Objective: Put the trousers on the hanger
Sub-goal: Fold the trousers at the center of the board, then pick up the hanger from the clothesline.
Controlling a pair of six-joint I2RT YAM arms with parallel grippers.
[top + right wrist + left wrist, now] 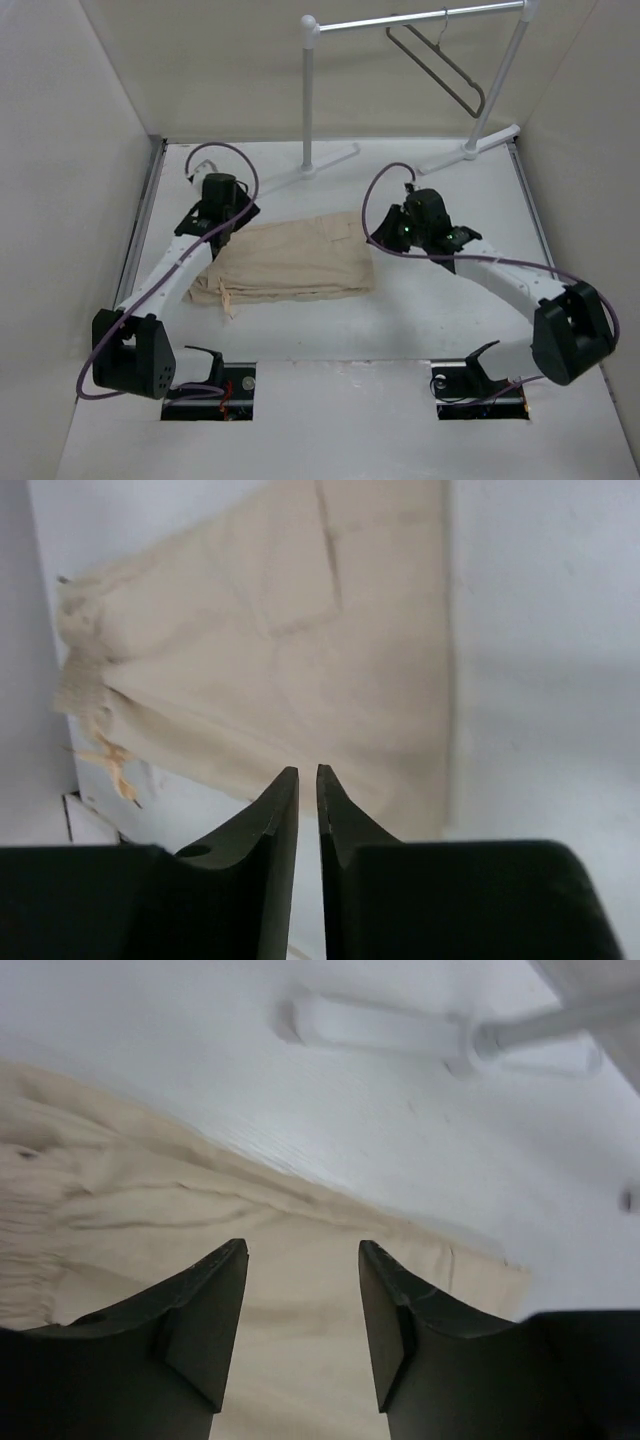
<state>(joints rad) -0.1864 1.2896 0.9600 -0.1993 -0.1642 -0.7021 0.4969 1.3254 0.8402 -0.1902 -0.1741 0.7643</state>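
1. From above: the trousers [295, 260] lie folded flat at the centre of the white surface [330, 335]. The hanger [445, 65] hangs on the clothes rail [400, 19] at the upper right, well apart from the cloth. The left end effector [222, 222] is over the cloth's upper left corner. The right end effector [395, 230] is just beside its upper right edge.
2. Left wrist camera: the left end effector [302, 1250] stands open at the bottom of the frame. Its two dark fingers [215, 1320] are apart, with beige cloth showing in the gap. The trousers [150, 1200] fill the left and lower frame. The rail's white foot [380, 1028] lies across the top.
3. Right wrist camera: the right end effector [308, 770] is all but closed, only a slit between its fingers, and grips nothing. The trousers [300, 630] spread across the upper centre, with a pale cord [115, 762] trailing at their lower left. Bare surface [540, 680] fills the right.
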